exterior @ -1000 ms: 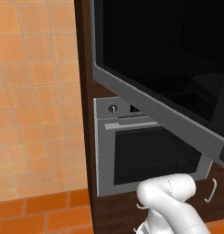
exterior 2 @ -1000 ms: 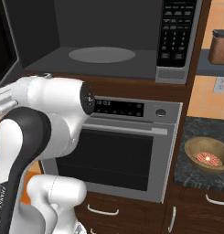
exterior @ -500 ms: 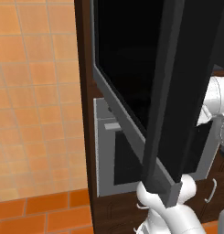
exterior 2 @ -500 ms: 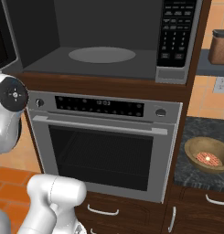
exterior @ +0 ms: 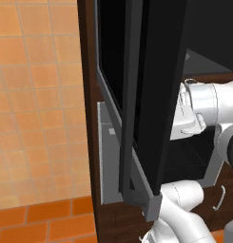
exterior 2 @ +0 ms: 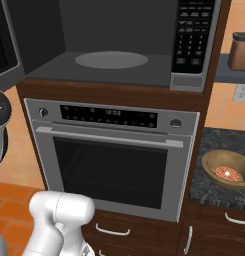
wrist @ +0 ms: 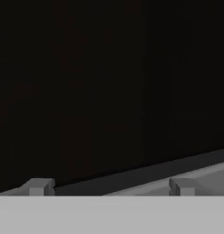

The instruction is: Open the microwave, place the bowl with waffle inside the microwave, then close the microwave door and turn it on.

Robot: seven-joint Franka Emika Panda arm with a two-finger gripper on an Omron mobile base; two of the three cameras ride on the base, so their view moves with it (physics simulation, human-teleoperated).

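Observation:
The microwave [exterior 2: 119,45] stands open, its dark cavity and round turntable [exterior 2: 111,60] showing, with the keypad [exterior 2: 193,40] on its right. The microwave door [exterior: 156,95] is swung far out and appears nearly edge-on in the left base view; a slice of it sits at the left edge [exterior 2: 4,45] of the right base view. My gripper [wrist: 111,187] is open, its fingertips [wrist: 38,186] wide apart and close against the door's black glass, holding nothing. The tan bowl [exterior 2: 226,169] with the reddish waffle rests on the dark counter [exterior 2: 209,190] to the oven's right.
The grey oven [exterior 2: 114,155] with a bar handle sits under the microwave. Wooden drawers [exterior 2: 144,230] run below it. A brown canister [exterior 2: 240,50] stands on a shelf at the upper right. An orange tiled wall [exterior: 37,104] lies left of the cabinet.
The microwave door has swung much wider, from already well open to nearly edge-on. My arm has moved left with it, leaving the front of the oven in the right base view.

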